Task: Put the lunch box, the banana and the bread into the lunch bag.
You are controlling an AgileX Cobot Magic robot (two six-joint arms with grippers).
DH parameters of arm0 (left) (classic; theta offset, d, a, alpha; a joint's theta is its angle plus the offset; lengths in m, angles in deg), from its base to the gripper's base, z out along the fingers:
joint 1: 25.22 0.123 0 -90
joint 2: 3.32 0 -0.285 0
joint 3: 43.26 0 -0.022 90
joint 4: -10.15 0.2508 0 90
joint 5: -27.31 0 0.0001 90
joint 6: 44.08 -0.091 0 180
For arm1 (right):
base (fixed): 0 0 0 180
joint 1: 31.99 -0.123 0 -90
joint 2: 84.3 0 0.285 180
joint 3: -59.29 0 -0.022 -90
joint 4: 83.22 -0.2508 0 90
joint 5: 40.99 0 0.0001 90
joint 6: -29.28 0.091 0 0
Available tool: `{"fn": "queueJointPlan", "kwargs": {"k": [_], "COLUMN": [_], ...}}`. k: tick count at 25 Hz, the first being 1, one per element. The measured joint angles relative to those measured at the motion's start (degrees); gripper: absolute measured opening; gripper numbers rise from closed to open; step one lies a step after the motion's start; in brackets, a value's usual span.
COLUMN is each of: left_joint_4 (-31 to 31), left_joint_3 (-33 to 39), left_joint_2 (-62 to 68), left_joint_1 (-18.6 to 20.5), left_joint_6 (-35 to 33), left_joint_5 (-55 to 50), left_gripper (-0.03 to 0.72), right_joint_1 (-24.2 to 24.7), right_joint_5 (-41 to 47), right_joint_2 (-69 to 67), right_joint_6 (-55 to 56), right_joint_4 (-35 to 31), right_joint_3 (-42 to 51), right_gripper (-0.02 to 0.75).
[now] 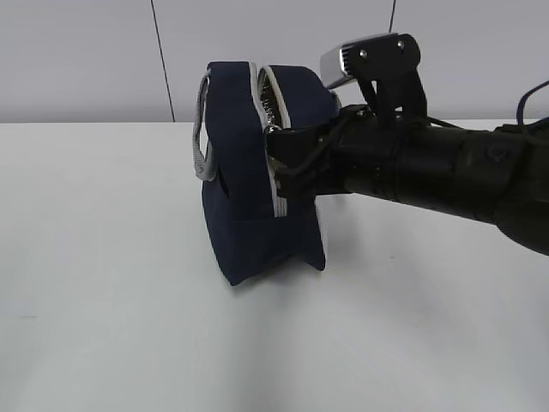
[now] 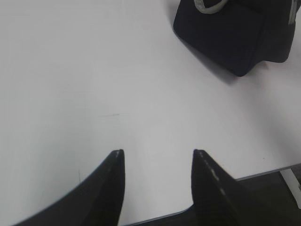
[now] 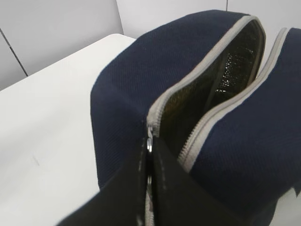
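Bag [image 1: 249, 206] upright at 12 o'clock, right gripper [image 3: 149, 162] clenched on zipper pull [image 3: 149, 142] to close it; left gripper [image 2: 157, 157] released, idle.

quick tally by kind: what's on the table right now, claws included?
Bag: 1, navy, zipper partly open
Claws: 2, the left claw open over bare table, the right claw shut on the zipper pull
Lunch box, banana, bread: 0 in view
Total: 3
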Motion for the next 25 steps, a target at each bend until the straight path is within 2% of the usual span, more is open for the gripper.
{"fn": "queueJointPlan", "kwargs": {"k": [5, 13, 17, 20, 25], "left_joint_4": [-0.2, -0.4, -2.5, -4.9, -9.8], "left_joint_3": [0.0, 0.0, 0.0, 0.0, -0.4], "left_joint_2": [0.0, 0.0, 0.6, 3.1, 9.4], "left_joint_1": [0.0, 0.0, 0.0, 0.0, 0.0], "left_joint_6": [0.0, 0.0, 0.0, 0.0, -0.5], "left_joint_5": [0.0, 0.0, 0.5, 2.2, 8.9], "left_gripper": [0.353, 0.353, 0.353, 0.353, 0.353], "right_joint_1": [0.0, 0.0, 0.0, 0.0, 0.0], "right_joint_5": [1.0, 8.0, 10.7, 12.4, 12.6], "right_joint_2": [1.3, 1.4, 1.4, 1.4, 1.3], "right_joint_6": [0.8, 1.8, 5.6, 10.4, 20.3], "right_joint_4": [0.5, 0.6, 0.9, 4.2, 13.3], "right_joint_3": [-1.9, -9.6, -11.4, -12.9, -13.8], "right_gripper": [-0.001, -0.001, -0.001, -0.001, -0.001]}}
